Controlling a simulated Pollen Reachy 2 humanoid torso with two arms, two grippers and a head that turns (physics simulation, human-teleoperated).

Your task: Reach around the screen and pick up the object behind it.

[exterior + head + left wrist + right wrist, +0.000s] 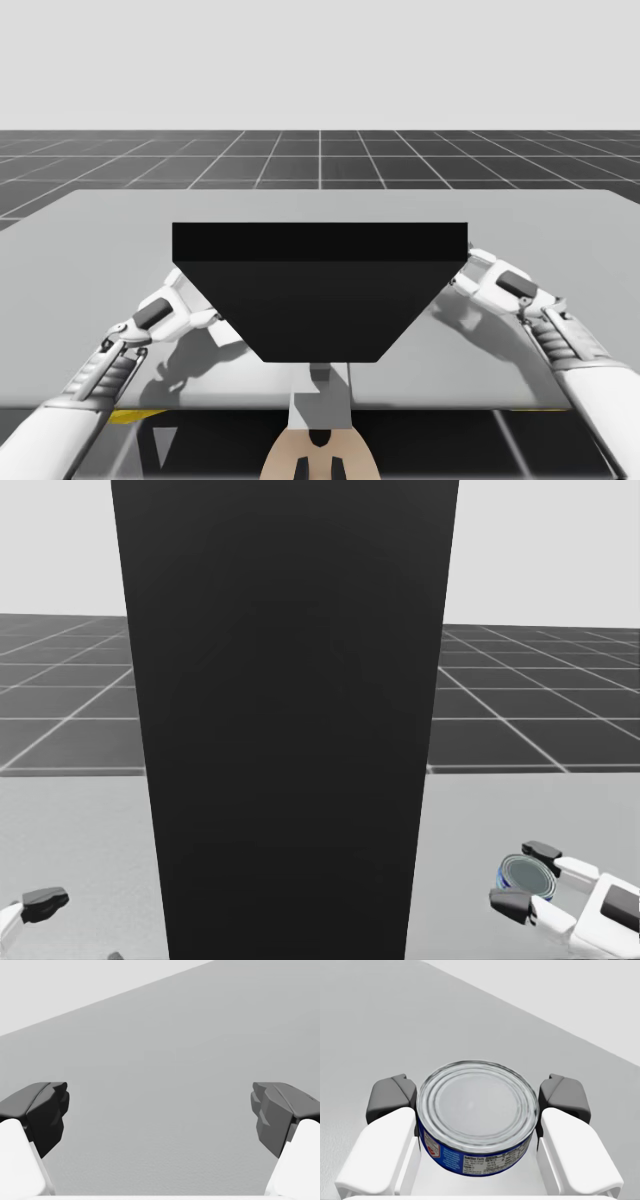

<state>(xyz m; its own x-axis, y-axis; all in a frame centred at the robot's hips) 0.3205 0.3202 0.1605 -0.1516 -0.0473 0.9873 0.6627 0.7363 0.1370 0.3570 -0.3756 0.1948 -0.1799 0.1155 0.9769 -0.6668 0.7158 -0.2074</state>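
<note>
A tall black screen (pixel 320 290) stands mid-table and blocks most of the head view (pixel 285 720). Just past the screen's right edge, a short blue can with a silver lid (pixel 530 878) sits between the fingers of my right gripper (pixel 525 877). In the right wrist view, both dark pads press the can (pixel 477 1110) from opposite sides, so my right gripper (pixel 478 1097) is shut on it. I cannot tell whether the can touches the table. My left gripper (pixel 160 1110) stands open over bare table, left of the screen (pixel 212 322).
The grey table (pixel 120 230) stretches wide on both sides of the screen and beyond it. Its front edge runs close to my torso. A dark gridded floor lies past the far edge.
</note>
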